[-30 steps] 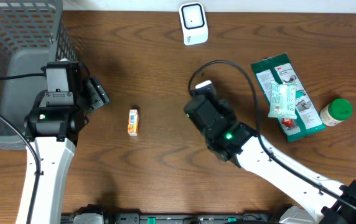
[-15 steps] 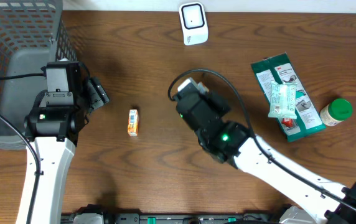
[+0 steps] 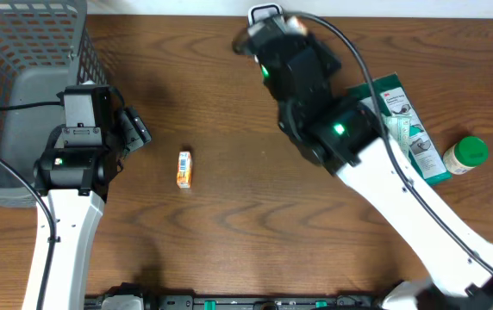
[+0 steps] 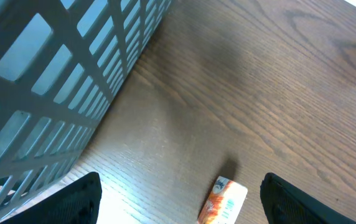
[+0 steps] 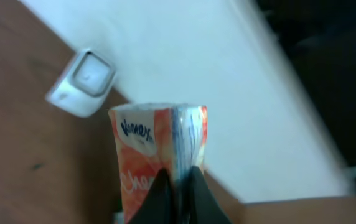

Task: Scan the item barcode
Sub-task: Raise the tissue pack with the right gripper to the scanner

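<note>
Well, the right gripper [image 5: 178, 183] is pinching a Kleenex tissue pack [image 5: 156, 149] by its lower edge, its two dark fingers pressed together on the wrapper. In the right wrist view the pack stands upright, orange and white, with the brand name across its top. The white scanner [image 5: 82, 84] sits up and to the left of the pack, apart from it, on the brown table [image 3: 229, 232] close to the table's far edge. From overhead, the wrist behind the right gripper covers most of the scanner, and only the scanner's top rim shows. Whether a barcode faces the scanner I cannot tell. The left gripper [image 3: 136, 129] hovers well to the left of the scanner, jaws spread wide above the wood, just beside a grey mesh basket [image 3: 22, 52]. A small orange box [image 3: 184, 169] lies flat below and left of the scanner, near the left gripper. Right of the scanner lies a green package [image 3: 427, 164] and, farther out, a white bottle with a green cap [image 3: 464, 155]
</note>
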`<control>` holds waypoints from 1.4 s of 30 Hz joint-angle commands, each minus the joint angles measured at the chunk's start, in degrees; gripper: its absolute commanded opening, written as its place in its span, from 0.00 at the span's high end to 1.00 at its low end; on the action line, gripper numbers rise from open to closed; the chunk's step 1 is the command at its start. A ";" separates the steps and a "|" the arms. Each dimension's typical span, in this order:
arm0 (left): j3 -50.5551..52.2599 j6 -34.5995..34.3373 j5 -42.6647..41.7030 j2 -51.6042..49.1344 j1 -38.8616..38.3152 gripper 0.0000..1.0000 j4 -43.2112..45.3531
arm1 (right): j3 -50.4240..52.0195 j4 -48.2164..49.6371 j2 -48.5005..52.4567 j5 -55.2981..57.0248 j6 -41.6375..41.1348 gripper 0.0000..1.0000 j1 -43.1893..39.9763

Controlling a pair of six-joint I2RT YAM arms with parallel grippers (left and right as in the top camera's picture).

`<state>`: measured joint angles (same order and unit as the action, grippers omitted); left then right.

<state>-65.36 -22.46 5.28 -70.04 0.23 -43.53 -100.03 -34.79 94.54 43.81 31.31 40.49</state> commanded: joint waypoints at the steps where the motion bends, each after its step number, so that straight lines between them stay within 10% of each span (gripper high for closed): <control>1: 0.00 0.35 0.79 -0.07 0.24 0.17 -0.17 | -7.56 0.59 7.63 9.53 11.76 0.99 -0.04; 16: 0.00 0.35 0.79 -0.07 0.24 0.17 -0.17 | -13.57 34.49 32.76 13.79 33.55 0.99 -4.48; 42: 0.00 0.35 0.79 -0.07 0.24 0.17 -0.17 | -13.57 45.33 49.18 -0.48 21.38 0.99 -10.08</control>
<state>-65.36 -22.46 5.30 -70.04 0.23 -43.53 -112.55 10.02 141.29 44.42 54.37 30.81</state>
